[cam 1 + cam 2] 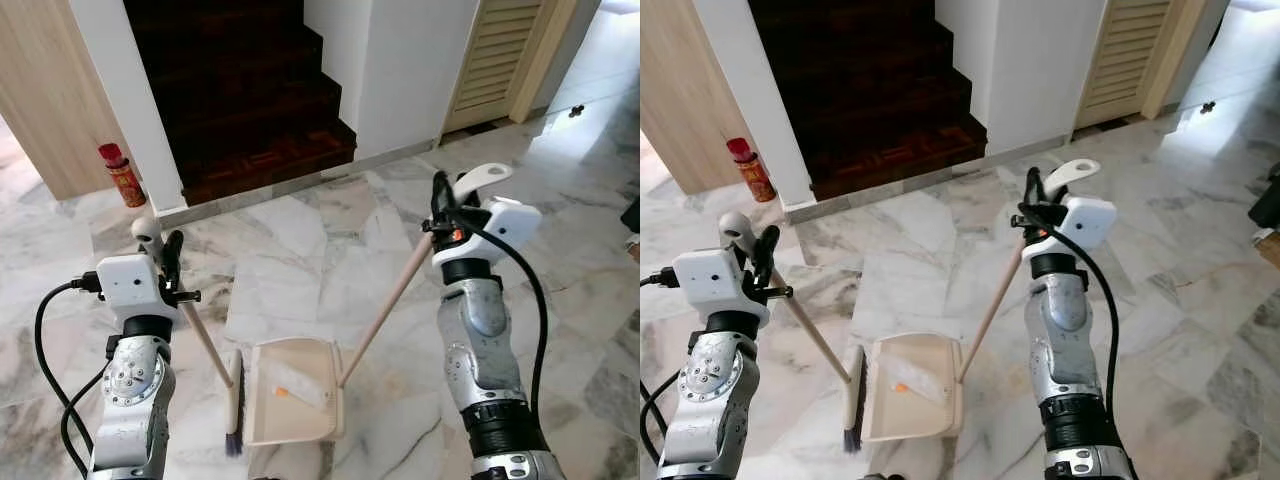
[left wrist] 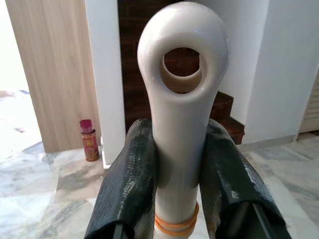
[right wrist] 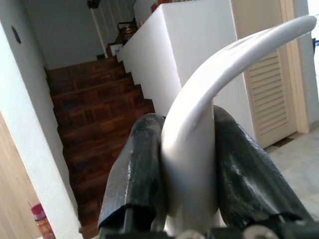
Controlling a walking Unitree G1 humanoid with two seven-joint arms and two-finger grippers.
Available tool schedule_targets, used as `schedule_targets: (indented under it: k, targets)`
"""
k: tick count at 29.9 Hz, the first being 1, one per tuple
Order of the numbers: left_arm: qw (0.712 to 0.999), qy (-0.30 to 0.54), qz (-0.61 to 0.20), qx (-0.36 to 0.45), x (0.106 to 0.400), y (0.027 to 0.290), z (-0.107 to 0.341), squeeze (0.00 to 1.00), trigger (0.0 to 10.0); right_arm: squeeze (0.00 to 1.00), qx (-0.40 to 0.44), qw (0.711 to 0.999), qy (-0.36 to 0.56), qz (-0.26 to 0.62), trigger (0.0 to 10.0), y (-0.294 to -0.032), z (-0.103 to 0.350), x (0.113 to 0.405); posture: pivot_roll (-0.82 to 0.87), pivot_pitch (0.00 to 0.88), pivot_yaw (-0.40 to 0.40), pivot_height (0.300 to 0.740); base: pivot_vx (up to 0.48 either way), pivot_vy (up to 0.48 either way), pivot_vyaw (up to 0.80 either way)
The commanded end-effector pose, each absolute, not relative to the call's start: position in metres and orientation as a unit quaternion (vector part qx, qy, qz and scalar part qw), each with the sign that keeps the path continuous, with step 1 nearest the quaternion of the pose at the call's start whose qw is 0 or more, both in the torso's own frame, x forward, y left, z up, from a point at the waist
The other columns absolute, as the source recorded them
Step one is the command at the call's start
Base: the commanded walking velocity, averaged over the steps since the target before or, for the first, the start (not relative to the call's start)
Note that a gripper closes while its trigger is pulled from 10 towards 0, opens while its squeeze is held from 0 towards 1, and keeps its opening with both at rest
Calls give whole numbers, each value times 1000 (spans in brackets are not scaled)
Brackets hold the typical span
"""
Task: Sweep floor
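Underfoot, the marble floor (image 1: 300, 240) runs to dark wooden stairs (image 1: 250, 110), with a red can (image 1: 122, 175) by the wall. Low in front, the cream dustpan (image 1: 295, 390) lies flat, the broom (image 1: 232, 400) head just beside it. Left hand (image 2: 179, 164) clamps the broom handle's top; right hand (image 3: 192, 174) clamps the dustpan handle's.

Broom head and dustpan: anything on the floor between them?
No. In the left eye view the broom bristles stand right beside the dustpan rim; an orange scrap lies inside the pan.
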State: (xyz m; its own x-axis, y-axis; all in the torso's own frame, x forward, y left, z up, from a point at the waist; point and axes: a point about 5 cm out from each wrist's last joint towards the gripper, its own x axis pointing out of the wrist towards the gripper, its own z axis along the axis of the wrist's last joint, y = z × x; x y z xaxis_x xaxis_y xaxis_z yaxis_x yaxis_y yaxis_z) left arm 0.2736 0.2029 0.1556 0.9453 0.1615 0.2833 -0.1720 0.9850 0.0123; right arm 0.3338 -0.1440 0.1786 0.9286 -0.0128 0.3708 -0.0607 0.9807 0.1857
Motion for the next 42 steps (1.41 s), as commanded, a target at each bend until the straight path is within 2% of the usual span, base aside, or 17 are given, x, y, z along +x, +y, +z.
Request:
schedule_targets:
  k: [1, 27, 34, 42]
  targets:
    - [981, -168, 87, 32, 274, 204, 168, 0, 10000, 0, 108, 970, -215, 20, 10000, -140, 194, 335, -2, 17, 18, 740, 0, 368, 0]
    - [981, -168, 88, 31, 273, 202, 170, 0, 10000, 0, 127, 969, -210, 21, 10000, -141, 198, 336, 4, 65, 14, 740, 0, 390, 0]
    - [982, -167, 89, 32, 273, 203, 171, 0, 10000, 0, 131, 969, -208, 21, 10000, -140, 198, 336, 8, 74, 16, 740, 0, 480, -725]
    - [981, -167, 90, 33, 273, 204, 172, 0, 10000, 0, 128, 968, -214, 18, 10000, -139, 199, 335, 8, 82, 19, 740, 0, 480, 0]
